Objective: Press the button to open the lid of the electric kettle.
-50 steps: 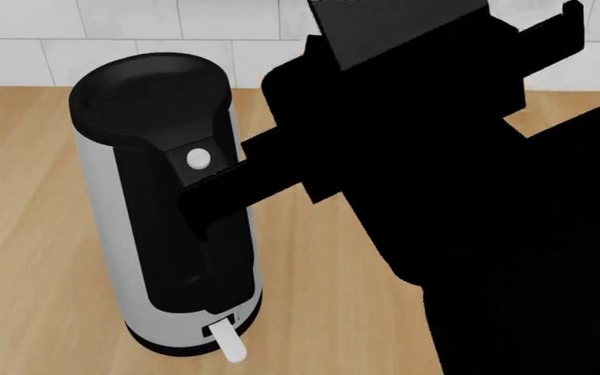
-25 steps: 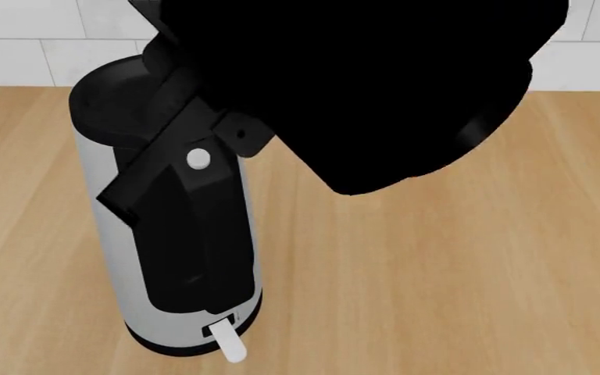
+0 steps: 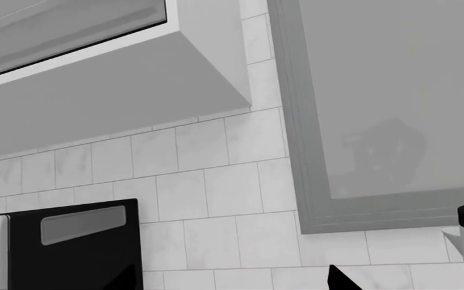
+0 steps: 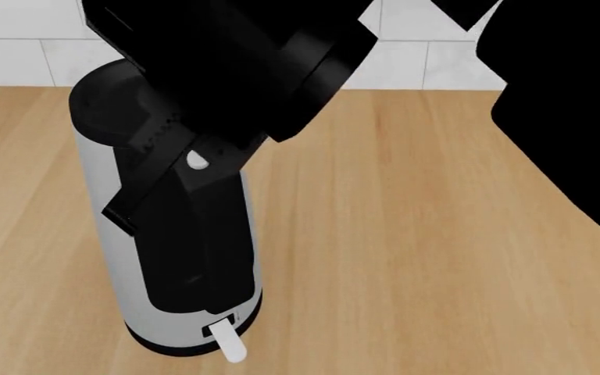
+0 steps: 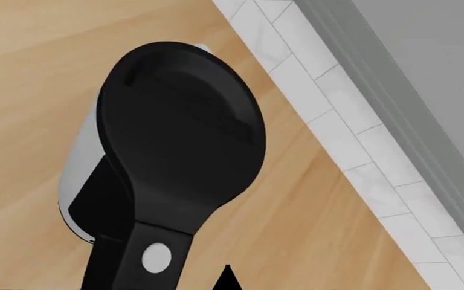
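**Kettle lid closed, button not yet pressed**

The electric kettle (image 4: 180, 258) stands at the near left of the wooden counter (image 4: 405, 234), its lid (image 5: 185, 130) flat and closed. The right gripper (image 4: 159, 183) hangs over the handle panel, partly covering the button (image 5: 156, 257); contact cannot be confirmed, nor whether its jaws are apart or together. The left gripper is barely visible, its state unknowable. The press seemingly remains

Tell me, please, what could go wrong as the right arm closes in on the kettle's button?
The button is small, and in the head view the right arm hides half of it, so the press could land on the black handle panel instead. The electric kettle is tall and slim; a sideways push might tip it. The lid looks closed.
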### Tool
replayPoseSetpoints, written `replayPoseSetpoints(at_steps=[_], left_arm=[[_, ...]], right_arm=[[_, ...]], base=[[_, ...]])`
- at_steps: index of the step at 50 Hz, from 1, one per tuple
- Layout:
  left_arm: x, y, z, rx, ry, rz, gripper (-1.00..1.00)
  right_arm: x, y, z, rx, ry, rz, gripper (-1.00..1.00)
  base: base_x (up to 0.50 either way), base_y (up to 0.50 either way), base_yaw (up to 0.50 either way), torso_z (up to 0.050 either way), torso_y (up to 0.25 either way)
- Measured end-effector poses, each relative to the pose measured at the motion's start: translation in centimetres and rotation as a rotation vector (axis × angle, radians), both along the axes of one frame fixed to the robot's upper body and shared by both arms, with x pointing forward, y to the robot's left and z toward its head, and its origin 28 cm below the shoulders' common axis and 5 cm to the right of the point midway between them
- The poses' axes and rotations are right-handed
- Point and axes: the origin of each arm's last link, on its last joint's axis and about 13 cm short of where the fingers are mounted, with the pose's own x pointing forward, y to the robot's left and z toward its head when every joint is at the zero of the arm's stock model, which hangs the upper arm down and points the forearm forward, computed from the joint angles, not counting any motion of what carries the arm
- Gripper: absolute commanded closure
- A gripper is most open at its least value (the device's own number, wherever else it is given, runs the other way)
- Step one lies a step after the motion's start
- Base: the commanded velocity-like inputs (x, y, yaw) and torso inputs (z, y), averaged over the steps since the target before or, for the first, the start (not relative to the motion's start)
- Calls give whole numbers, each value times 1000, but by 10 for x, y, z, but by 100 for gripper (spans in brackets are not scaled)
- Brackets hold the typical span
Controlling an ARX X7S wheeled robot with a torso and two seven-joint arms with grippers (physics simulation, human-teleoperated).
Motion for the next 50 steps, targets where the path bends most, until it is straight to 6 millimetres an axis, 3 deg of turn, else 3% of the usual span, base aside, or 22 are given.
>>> replayPoseSetpoints(at_steps=[28, 50], left_arm=[[-3, 2, 3, -11, -10, 4, -100], [-4, 2, 3, -14, -15, 4, -100]], right_arm=[[6, 19, -22, -57, 50, 44, 100], [3, 24, -26, -106, 15, 50, 100]], base=[[0, 0, 0, 0, 0], [2, 0, 0, 0, 0]])
